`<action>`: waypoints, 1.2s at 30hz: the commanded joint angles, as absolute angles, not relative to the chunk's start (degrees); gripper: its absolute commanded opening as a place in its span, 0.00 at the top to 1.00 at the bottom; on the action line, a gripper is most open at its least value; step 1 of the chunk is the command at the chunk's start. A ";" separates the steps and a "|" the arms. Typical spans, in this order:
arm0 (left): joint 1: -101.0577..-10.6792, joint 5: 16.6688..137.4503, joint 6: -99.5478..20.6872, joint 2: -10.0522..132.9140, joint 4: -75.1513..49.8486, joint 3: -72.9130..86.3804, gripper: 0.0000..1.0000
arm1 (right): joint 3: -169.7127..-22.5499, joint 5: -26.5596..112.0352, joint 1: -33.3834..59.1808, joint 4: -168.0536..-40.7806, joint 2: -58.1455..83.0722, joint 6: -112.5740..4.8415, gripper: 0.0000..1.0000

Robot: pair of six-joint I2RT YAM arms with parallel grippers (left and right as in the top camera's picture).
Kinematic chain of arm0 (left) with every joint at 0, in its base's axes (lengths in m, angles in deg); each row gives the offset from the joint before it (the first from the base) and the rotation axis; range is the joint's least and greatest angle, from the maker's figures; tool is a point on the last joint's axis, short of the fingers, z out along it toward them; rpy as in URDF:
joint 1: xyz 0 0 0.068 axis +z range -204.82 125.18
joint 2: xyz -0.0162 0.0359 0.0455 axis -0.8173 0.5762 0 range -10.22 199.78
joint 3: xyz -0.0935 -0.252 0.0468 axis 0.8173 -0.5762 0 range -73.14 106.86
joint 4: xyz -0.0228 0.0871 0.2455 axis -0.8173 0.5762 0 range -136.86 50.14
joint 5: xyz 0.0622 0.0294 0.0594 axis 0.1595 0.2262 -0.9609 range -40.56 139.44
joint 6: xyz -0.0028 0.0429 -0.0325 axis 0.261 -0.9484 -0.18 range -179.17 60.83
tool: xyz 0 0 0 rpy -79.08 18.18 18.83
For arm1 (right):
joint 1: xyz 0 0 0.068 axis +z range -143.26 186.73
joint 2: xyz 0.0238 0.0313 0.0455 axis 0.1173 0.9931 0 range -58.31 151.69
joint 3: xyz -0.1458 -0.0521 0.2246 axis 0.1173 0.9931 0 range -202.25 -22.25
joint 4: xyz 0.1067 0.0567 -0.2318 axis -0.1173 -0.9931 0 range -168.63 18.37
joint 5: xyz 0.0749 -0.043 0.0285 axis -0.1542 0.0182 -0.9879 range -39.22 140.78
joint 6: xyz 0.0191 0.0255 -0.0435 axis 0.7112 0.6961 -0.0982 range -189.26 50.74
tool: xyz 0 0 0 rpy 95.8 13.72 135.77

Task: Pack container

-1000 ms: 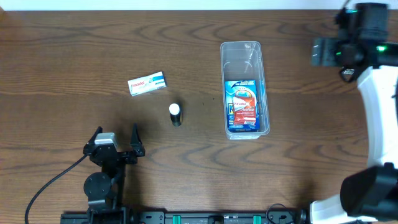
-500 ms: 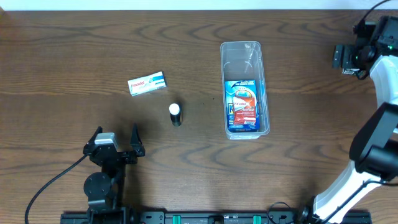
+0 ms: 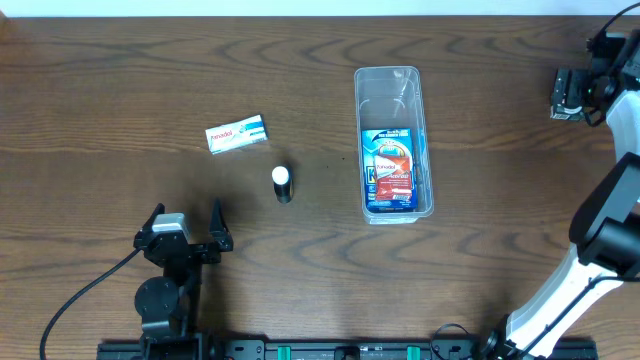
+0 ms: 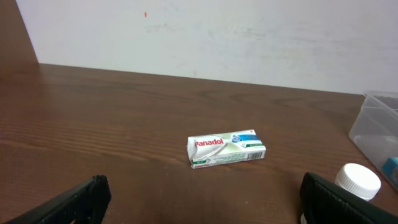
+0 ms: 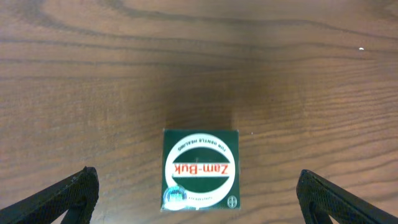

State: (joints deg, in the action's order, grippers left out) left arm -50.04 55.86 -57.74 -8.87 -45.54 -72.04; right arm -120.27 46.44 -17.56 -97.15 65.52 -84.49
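Observation:
The clear plastic container (image 3: 394,140) lies on the table right of centre, long side running front to back, with a blue and orange packet (image 3: 390,172) inside its near half. Its corner shows in the left wrist view (image 4: 380,127). A white Panadol box (image 3: 236,134) (image 4: 226,150) and a small white-capped bottle (image 3: 282,182) (image 4: 357,182) lie to the left. My left gripper (image 3: 186,226) (image 4: 202,202) is open and empty near the front edge. My right gripper (image 3: 572,92) (image 5: 198,193) is open at the far right, above a green Zam-Buk box (image 5: 200,169) that lies between its fingers.
The brown wooden table (image 3: 120,70) ends at a white wall behind (image 4: 249,37). The right arm's white links (image 3: 605,250) rise along the right edge. A black cable (image 3: 80,290) runs from the left arm base at the front left.
The right arm has swung further right and away from the container, ending at the table's far right edge. The left arm and the objects have not moved.

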 commanded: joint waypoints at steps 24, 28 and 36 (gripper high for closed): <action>-49.91 56.32 -58.28 -8.85 -43.46 -72.91 0.02 | -136.64 47.97 -18.98 -113.89 75.95 -83.53 0.01; -49.91 56.32 -58.28 -8.85 -43.46 -72.91 0.02 | -136.64 47.84 -18.98 -113.26 77.13 -83.74 0.01; -49.91 56.32 -58.28 -8.85 -43.46 -72.91 0.02 | -136.62 45.37 -18.76 -111.42 78.00 -86.59 0.01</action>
State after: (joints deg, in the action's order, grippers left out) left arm -50.04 55.88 -57.74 -8.87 -45.54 -72.04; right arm -135.62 46.62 -18.61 -111.79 77.19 -85.01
